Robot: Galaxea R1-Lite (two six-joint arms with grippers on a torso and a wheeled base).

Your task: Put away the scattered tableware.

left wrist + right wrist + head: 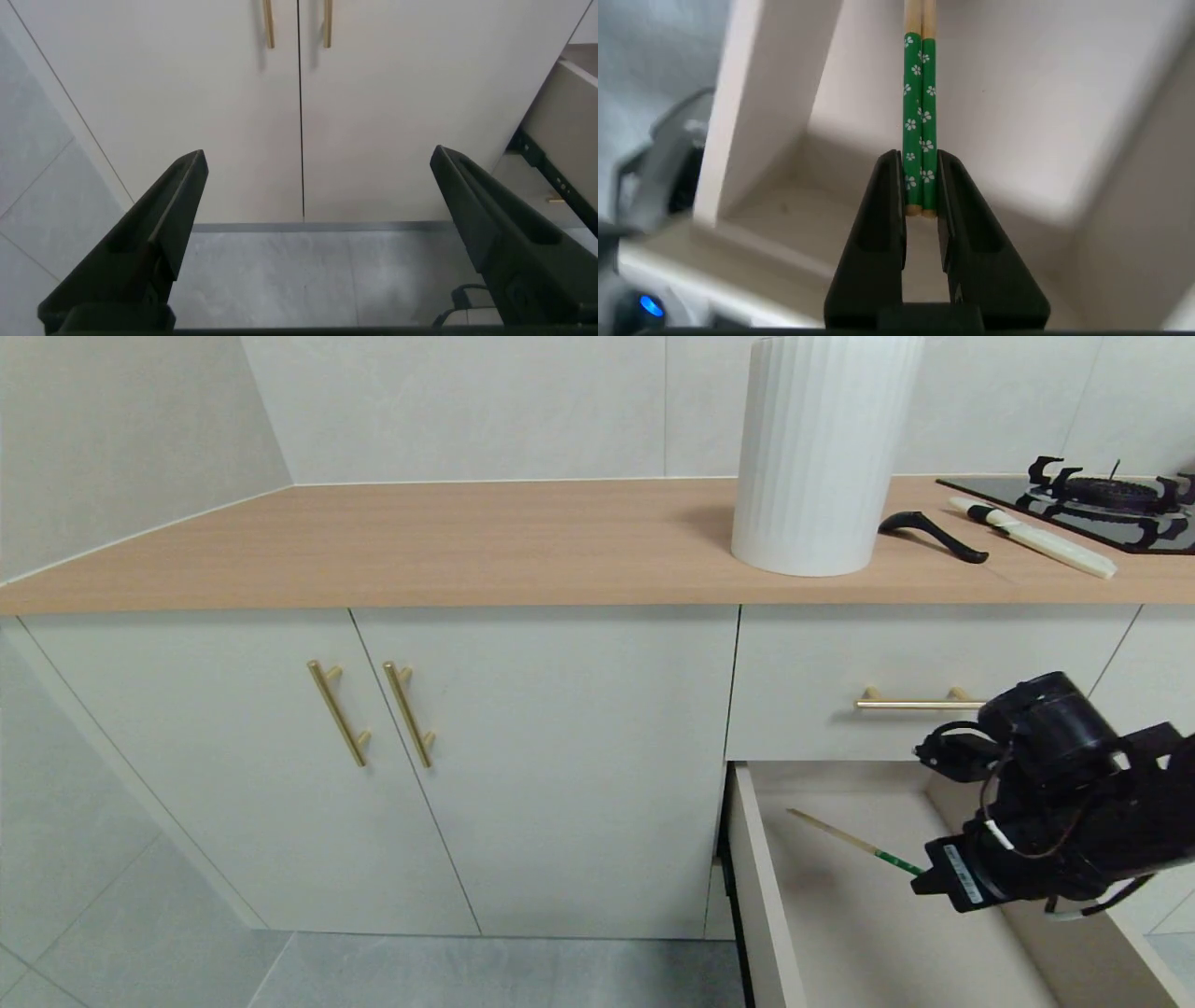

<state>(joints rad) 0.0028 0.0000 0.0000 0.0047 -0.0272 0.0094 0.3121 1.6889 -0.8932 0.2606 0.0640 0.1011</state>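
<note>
Over the open drawer (758,868), low at the right of the cabinet run, a pair of chopsticks (921,112) is held by the right gripper (921,166). The gripper is closed tight on their green, flower-patterned butt ends, with the two sticks pressed side by side. In the head view the pale shafts are seen slanting away from the gripper above the drawer floor. Whether the tips touch that floor cannot be told. The tips are cut off at the edge of the right wrist view, and the green ends are partly covered by the fingers. Much of the drawer's right side is hidden behind the right arm, and its near end is cut off. Above it a shut drawer front with a gold bar handle (920,703) is partly masked by the same arm. The left gripper (318,161) is spread wide with nothing between its fingers, and is faced toward two shut cabinet doors (551,756) and the grey floor. On the wooden countertop (420,537) a tall white ribbed container (817,457) is set, its top cut off. Just beside it lies a curved black item (931,535) too small to identify. A cream-coloured utensil with a dark band (1032,538) lies near it. A black hob (1102,502) is cut off at the right edge.
</note>
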